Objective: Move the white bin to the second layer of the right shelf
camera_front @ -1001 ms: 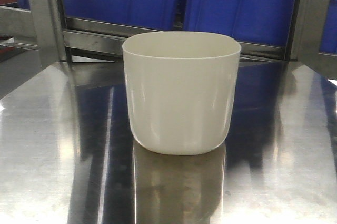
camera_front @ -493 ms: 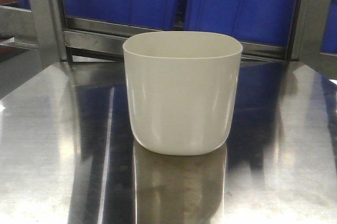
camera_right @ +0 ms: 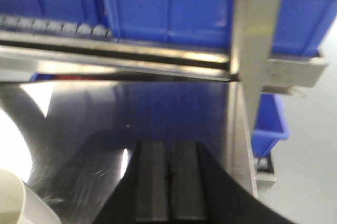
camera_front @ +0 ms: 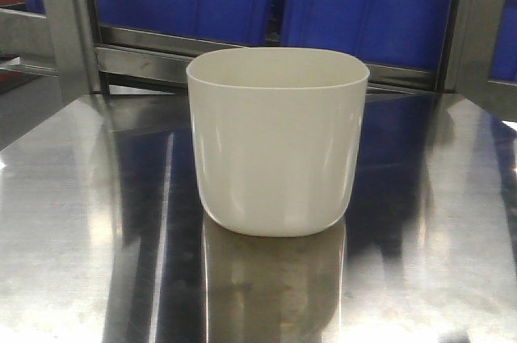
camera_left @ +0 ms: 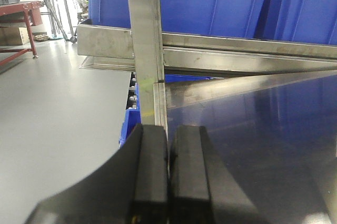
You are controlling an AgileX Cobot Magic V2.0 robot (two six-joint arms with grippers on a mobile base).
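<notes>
The white bin (camera_front: 277, 140) stands upright and empty on the shiny steel tabletop (camera_front: 81, 214), in the middle of the front view. Its rim also shows at the bottom left of the right wrist view (camera_right: 21, 205). My left gripper (camera_left: 168, 134) is shut and empty, over the table's left edge. My right gripper (camera_right: 169, 153) is shut and empty, above the table near its right edge, to the right of the bin. A row of white rollers (camera_right: 50, 25) on a steel rack level shows at the top left of the right wrist view.
Large blue crates (camera_front: 363, 4) sit on the steel rack behind the table. Steel uprights (camera_left: 143, 29) (camera_right: 258, 39) stand at the table's back corners. Another blue crate (camera_right: 268, 124) sits lower at the right. Grey floor (camera_left: 58, 108) lies left of the table.
The bin shifts only a few pixels in the front view; a small dark reflection appears at the bottom right of the tabletop.
</notes>
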